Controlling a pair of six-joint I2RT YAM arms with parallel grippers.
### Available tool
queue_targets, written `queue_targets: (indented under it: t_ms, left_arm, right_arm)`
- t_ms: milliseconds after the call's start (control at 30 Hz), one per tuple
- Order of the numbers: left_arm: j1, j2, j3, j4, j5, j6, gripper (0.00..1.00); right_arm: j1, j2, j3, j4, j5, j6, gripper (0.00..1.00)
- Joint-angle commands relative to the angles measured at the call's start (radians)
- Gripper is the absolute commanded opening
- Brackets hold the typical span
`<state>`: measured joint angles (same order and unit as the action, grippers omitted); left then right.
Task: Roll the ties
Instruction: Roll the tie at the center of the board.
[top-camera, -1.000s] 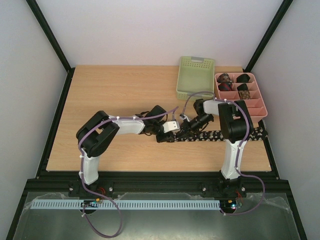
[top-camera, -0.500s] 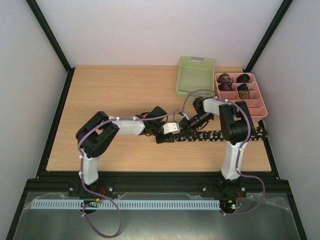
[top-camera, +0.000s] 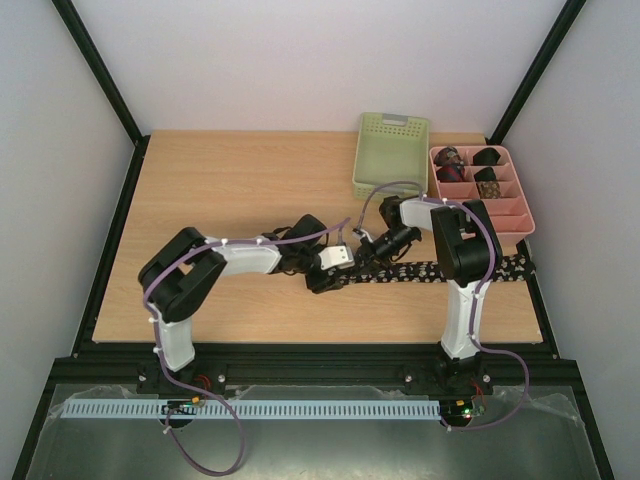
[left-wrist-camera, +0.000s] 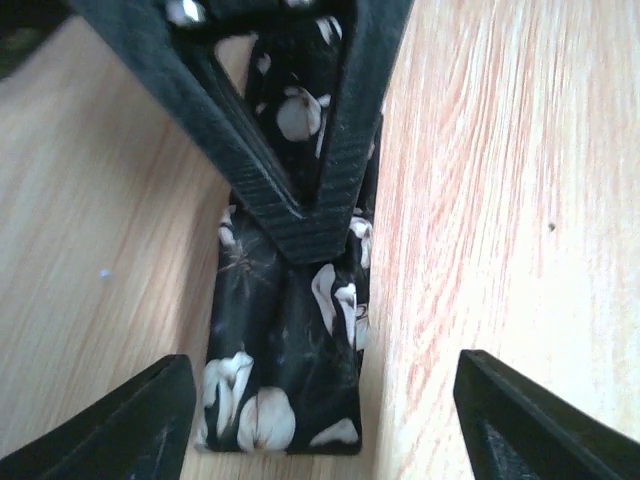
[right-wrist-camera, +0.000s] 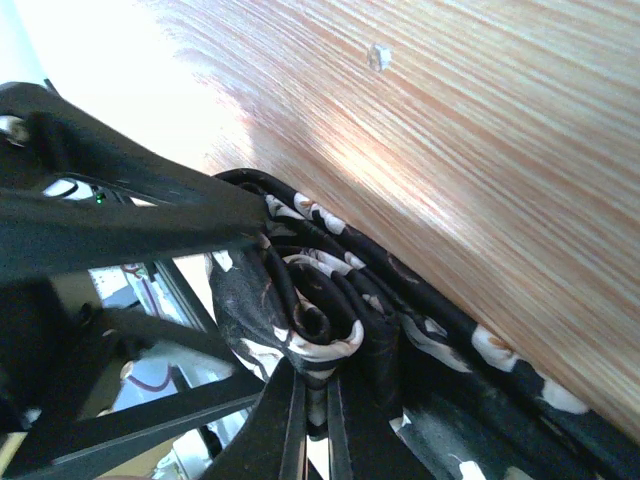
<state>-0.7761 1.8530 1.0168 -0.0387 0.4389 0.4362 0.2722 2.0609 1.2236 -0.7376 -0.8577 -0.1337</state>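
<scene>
The long black tie (top-camera: 450, 270) with pale flowers lies along the table's near right side. Its left end is rolled into a small coil (right-wrist-camera: 318, 322). My right gripper (right-wrist-camera: 314, 388) is shut on that coil, its fingers pinching the fabric from the side. In the left wrist view the same coiled end (left-wrist-camera: 285, 350) rests on the wood, with the right fingers (left-wrist-camera: 345, 120) coming down on it as a V. My left gripper (left-wrist-camera: 322, 385) is open, one finger on each side of the coil and clear of it. From above, both grippers meet at the tie's left end (top-camera: 348, 270).
A pink divided tray (top-camera: 521, 226) at the right back holds rolled ties in dark red (top-camera: 449, 160), black (top-camera: 488, 157) and brown (top-camera: 487, 186). A pale green basket (top-camera: 390, 150) stands left of it. The tie's far end hangs over the table's right edge (top-camera: 535, 290).
My left gripper has opened and let go of the coiled end. My right gripper has closed on it. The left arm's elbow has shifted a little leftward.
</scene>
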Motion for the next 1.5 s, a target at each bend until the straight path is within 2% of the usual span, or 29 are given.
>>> queue_targets:
  t_ms: [0,167,367,433,533,567,733,867,1100,1167,1267,1367,1467]
  left_arm:
    - [0.003,-0.077,-0.040,0.085,0.029,-0.014,0.77]
    - [-0.025,0.005,-0.017,0.136,0.010,-0.016,0.83]
    - [-0.039,0.090,0.023,0.208,-0.040,-0.022,0.83]
    - [-0.039,0.106,0.039,0.181,-0.042,-0.008,0.76]
    - [-0.031,0.097,0.032,0.114,-0.051,0.014,0.55]
    - [-0.021,0.080,0.009,0.113,-0.046,0.017,0.51]
    - [-0.002,0.025,-0.048,0.045,-0.011,0.069,0.44]
    - [-0.002,0.010,-0.069,0.042,-0.011,0.085,0.42]
    - [0.001,0.021,-0.070,0.046,-0.005,0.092,0.44]
    - [0.008,0.002,-0.078,0.067,0.007,0.075,0.50]
    - [0.010,-0.024,-0.093,0.097,0.026,0.042,0.67]
    - [-0.008,-0.034,-0.099,0.141,0.021,0.021,0.73]
    - [-0.047,0.004,-0.059,0.167,-0.023,0.012,0.75]
  right_arm:
    - [0.000,0.016,-0.014,-0.003,0.021,0.008,0.01]
    - [0.000,0.018,-0.001,-0.019,-0.012,0.003,0.01]
    - [-0.001,0.015,0.010,-0.032,-0.038,0.000,0.01]
    - [-0.001,0.016,0.016,-0.037,-0.048,-0.002,0.01]
    - [-0.005,0.016,0.032,-0.064,-0.049,-0.020,0.01]
    - [-0.010,0.013,0.039,-0.076,-0.051,-0.025,0.01]
    - [-0.042,-0.007,0.054,-0.142,-0.054,-0.069,0.01]
    - [-0.046,0.004,0.019,-0.126,0.026,-0.084,0.01]
    - [-0.035,0.053,-0.035,-0.036,0.068,-0.045,0.01]
    - [-0.036,0.059,-0.048,-0.020,0.088,-0.039,0.01]
    - [-0.036,0.059,-0.050,-0.027,0.073,-0.042,0.01]
    - [-0.036,0.047,-0.038,-0.037,0.045,-0.047,0.01]
    - [-0.035,0.043,-0.027,-0.051,0.004,-0.053,0.02]
